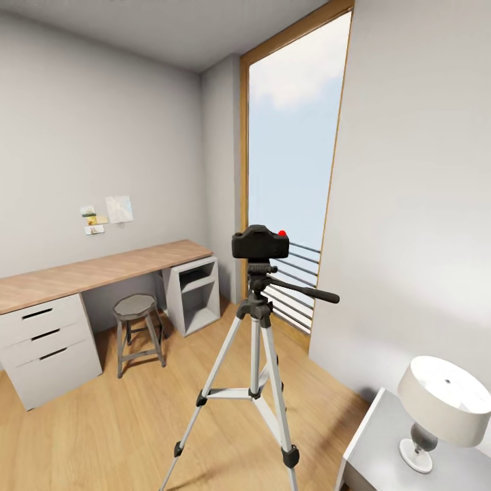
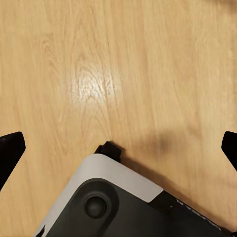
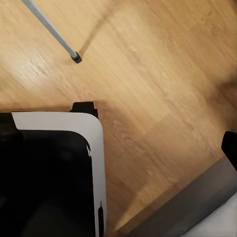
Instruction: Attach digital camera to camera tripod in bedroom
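A bedroom with a tall wood-framed window (image 1: 293, 170) and plank floor (image 1: 123, 423). The digital camera (image 1: 260, 243), red button up, already sits on the head of the camera tripod (image 1: 255, 354), well ahead of both your grippers, which hang low over the floor near the robot's base (image 2: 113, 207).

The left gripper (image 2: 118, 148) is spread wide, holding nothing. Of the right gripper (image 3: 118, 148), one fingertip (image 3: 230, 148) shows, so you cannot tell its opening; one tripod foot (image 3: 76, 58) stands beyond it.

The mount looks done: keep both arms down and back away without brushing the legs.
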`<state>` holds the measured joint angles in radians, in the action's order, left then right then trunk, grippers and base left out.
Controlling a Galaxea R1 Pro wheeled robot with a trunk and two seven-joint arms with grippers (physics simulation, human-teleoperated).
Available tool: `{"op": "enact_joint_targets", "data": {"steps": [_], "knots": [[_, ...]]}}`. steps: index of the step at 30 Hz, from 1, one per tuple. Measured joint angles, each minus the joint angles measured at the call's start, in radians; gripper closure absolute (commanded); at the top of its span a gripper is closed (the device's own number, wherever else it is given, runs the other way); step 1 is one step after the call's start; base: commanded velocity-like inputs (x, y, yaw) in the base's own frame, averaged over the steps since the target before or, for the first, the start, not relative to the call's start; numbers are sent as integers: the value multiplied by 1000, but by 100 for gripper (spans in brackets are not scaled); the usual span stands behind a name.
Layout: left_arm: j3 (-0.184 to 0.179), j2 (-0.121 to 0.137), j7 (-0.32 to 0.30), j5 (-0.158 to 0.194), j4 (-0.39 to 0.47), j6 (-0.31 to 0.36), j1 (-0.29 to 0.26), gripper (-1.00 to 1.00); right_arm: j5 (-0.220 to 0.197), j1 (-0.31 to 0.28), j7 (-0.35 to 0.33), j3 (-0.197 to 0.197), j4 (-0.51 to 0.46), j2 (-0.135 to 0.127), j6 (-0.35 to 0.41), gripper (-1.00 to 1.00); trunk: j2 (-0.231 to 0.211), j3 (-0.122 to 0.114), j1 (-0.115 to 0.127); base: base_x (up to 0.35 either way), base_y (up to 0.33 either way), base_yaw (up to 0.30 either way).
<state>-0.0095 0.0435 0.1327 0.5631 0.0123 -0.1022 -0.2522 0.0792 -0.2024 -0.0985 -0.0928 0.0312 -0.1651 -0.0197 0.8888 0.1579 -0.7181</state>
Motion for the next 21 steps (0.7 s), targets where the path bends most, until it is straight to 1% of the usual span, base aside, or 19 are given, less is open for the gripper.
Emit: {"op": "enact_joint_targets", "data": {"steps": [15,17,18,20,21], "knots": [[0,0,0,0,0,0,0,-100,3,0,0,0,0,1,-5,-100,0,0,0,0,0,0],[0,0,0,0,0,0,0,-100,2,0,0,-1,-1,4,-6,-100,0,0,0,0,0,0],[0,0,0,0,0,0,0,-100,1,0,0,-1,-1,6,-6,-100,0,0,0,0,0,0],[0,0,0,0,0,0,0,-100,0,0,0,-2,-1,20,-6,-100,0,0,0,0,0,0],[0,0,0,0,0,0,0,-100,0,0,0,-2,-2,35,-7,-100,0,0,0,0,0,0]]}}
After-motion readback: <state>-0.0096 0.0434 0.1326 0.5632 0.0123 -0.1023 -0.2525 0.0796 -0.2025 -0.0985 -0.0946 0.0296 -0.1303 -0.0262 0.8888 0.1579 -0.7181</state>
